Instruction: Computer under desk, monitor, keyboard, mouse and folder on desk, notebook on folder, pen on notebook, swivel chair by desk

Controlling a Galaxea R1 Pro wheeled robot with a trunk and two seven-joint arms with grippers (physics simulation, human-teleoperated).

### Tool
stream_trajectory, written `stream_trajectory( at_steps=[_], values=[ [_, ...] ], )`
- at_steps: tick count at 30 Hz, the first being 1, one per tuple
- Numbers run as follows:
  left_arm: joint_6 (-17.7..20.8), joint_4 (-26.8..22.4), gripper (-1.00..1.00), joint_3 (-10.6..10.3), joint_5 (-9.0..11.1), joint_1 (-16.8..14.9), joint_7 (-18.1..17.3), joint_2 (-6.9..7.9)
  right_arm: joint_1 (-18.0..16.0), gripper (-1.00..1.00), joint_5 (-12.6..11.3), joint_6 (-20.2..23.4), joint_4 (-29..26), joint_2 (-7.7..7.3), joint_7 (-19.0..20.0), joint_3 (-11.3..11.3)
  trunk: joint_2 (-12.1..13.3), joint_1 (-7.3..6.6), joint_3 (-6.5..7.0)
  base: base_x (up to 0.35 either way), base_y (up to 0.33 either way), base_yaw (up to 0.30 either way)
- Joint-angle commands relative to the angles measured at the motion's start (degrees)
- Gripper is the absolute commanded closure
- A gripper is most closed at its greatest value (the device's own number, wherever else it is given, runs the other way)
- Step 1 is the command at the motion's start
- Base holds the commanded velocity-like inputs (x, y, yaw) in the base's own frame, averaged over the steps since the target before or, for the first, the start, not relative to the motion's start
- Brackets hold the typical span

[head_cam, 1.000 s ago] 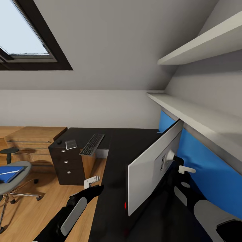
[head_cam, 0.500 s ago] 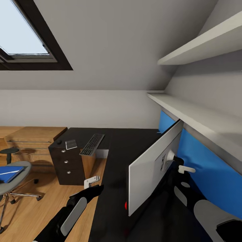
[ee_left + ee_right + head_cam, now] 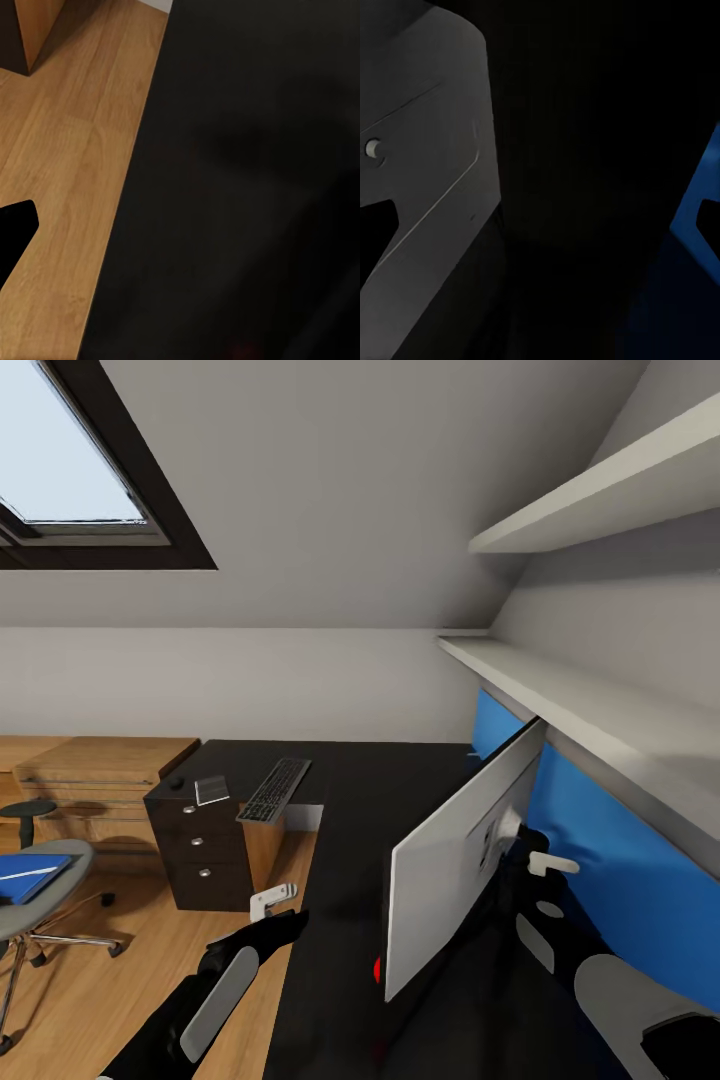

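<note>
The monitor (image 3: 455, 860) stands tilted on the black desk (image 3: 340, 920), its white back toward me; the same back (image 3: 427, 150) shows in the right wrist view. My right gripper (image 3: 545, 865) is open behind it, by the blue panel. My left gripper (image 3: 272, 901) hangs open over the desk's front edge (image 3: 142, 150). The keyboard (image 3: 275, 790) lies at the far end of the desk, with the small grey notebook (image 3: 211, 790) and a dark mouse (image 3: 177, 783) left of it. The blue folder (image 3: 25, 875) lies on the swivel chair (image 3: 40, 905). Pen and computer are out of view.
A black drawer unit (image 3: 200, 850) stands under the desk's far end. A low light-wood cabinet (image 3: 110, 770) stands by the far wall. White shelves (image 3: 580, 700) run above the blue panel (image 3: 620, 860). Wood floor (image 3: 90, 990) lies left of the desk.
The monitor has turned slightly, its near edge shifting a little to the right. Both arms have barely moved.
</note>
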Motion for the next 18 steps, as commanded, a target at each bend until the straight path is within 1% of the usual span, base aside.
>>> stream_trajectory(
  at_steps=[1, 18],
  values=[
    [0.0, -0.1, -1.0, -0.2, 0.6, -0.1, 0.6, 0.07, -0.1, -1.0, -0.5, -0.2, 0.0, -0.04, -0.3, 0.5, -0.1, 0.02, -0.1, 0.0, 0.0, 0.0],
    [0.0, -0.1, -1.0, -0.2, 0.6, -0.1, 0.6, 0.07, -0.1, -1.0, -0.5, -0.2, 0.0, -0.04, -0.3, 0.5, -0.1, 0.02, -0.1, 0.0, 0.0, 0.0]
  ],
)
